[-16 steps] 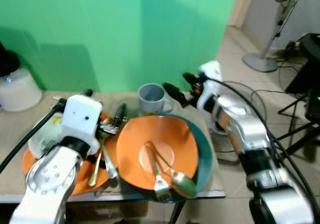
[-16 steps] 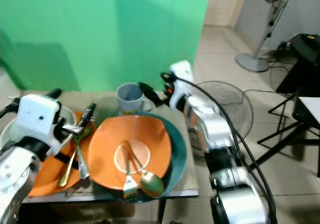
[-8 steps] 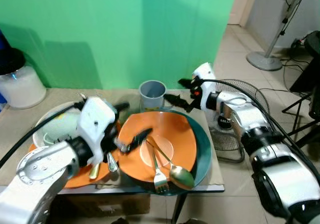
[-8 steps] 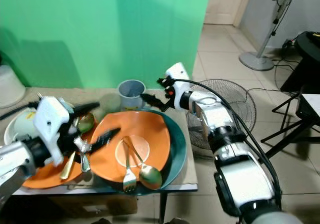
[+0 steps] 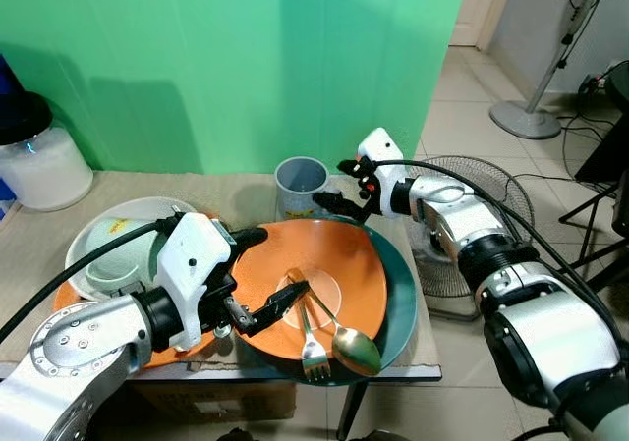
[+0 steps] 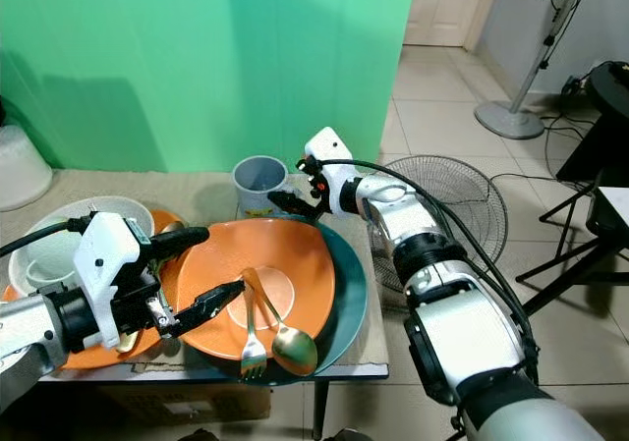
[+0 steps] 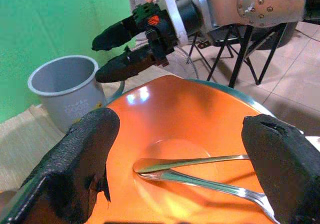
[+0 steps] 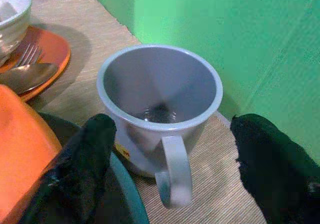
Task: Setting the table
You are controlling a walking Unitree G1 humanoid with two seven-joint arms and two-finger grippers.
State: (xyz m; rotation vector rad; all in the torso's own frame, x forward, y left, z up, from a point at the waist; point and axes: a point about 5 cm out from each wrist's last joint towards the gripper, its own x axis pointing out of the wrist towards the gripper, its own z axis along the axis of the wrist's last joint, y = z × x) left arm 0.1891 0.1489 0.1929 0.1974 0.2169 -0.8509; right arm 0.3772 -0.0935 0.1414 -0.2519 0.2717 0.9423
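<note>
Green wall behind table (image 5: 39, 254). Grey mug (image 5: 300, 186) upright, handle toward right gripper (image 5: 343, 186), spread. Left gripper (image 5: 276, 269) spread over orange plate (image 5: 344, 254), empty.

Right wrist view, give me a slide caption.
Open right gripper facing an empty grey mug, handle toward the camera, beside the teal plate.

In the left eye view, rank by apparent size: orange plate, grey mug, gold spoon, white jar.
1. orange plate
2. white jar, though the picture's edge cuts it off
3. grey mug
4. gold spoon, longer than the mug looks but far slimmer
</note>
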